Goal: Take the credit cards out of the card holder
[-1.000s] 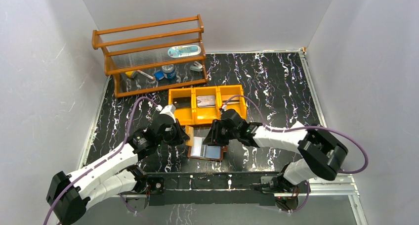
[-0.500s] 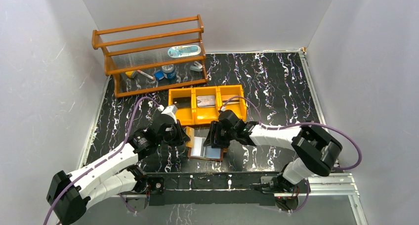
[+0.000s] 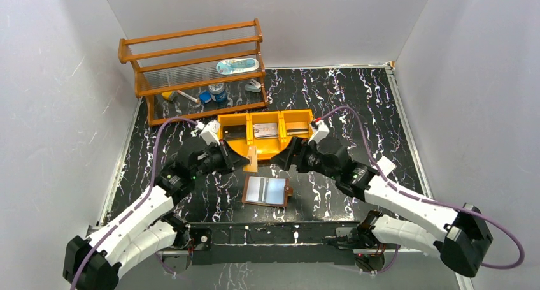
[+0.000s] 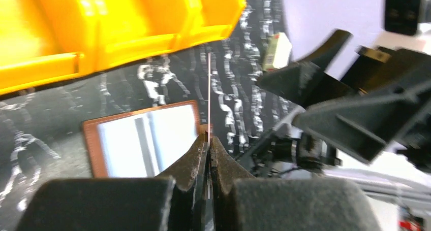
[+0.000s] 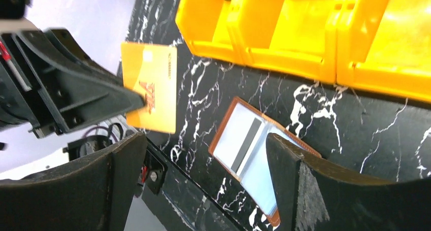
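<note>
The brown card holder (image 3: 266,190) lies open and flat on the black marble table, its pale grey-blue sleeves facing up, with a dark-striped card showing in one sleeve (image 5: 243,145). My left gripper (image 3: 242,162) is shut on an orange credit card (image 3: 252,157), held upright in the air behind the holder. That card appears edge-on as a thin line (image 4: 209,89) in the left wrist view and face-on (image 5: 151,94) in the right wrist view. My right gripper (image 3: 281,162) hovers open behind the holder's right side, nothing between its fingers (image 5: 300,190).
An orange three-compartment tray (image 3: 294,139) stands just behind both grippers, a card lying in its middle compartment (image 3: 265,130). A wooden rack (image 3: 191,67) with small items stands at the back left. White walls close in both sides.
The left gripper has lifted up and back from the card holder with the orange card. The right gripper has opened wide, let go of the holder and drawn back to the right.
</note>
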You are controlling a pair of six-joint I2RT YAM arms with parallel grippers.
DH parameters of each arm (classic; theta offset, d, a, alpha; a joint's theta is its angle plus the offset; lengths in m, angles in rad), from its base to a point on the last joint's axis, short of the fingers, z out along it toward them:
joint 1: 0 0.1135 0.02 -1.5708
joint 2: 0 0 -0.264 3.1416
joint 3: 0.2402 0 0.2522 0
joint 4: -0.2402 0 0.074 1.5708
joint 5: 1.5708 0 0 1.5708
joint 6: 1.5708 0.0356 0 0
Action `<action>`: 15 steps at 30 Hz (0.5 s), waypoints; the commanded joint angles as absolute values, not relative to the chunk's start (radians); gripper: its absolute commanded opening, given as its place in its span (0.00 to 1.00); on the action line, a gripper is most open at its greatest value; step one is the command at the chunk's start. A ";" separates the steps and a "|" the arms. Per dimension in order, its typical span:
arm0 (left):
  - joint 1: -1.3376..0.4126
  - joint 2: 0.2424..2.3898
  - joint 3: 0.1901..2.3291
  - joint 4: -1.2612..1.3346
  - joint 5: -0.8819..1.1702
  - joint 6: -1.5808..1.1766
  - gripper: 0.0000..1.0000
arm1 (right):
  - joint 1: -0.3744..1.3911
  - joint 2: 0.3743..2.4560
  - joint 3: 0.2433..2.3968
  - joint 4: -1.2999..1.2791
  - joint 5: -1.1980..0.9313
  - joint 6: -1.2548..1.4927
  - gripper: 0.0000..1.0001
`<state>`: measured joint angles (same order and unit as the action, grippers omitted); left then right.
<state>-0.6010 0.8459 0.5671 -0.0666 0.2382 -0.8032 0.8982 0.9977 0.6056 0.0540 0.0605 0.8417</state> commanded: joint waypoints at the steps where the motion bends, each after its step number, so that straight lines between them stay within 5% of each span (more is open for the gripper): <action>1: -0.573 0.783 0.475 0.204 0.472 -0.922 0.00 | 0.815 0.958 0.601 0.113 -0.069 0.795 0.93; 5: -0.573 0.798 0.425 0.353 0.568 -1.011 0.00 | 0.784 0.988 0.596 0.227 -0.277 0.836 0.78; 15: -0.573 0.721 0.380 0.433 0.579 -1.066 0.00 | 0.784 1.021 0.539 0.478 -0.460 0.965 0.61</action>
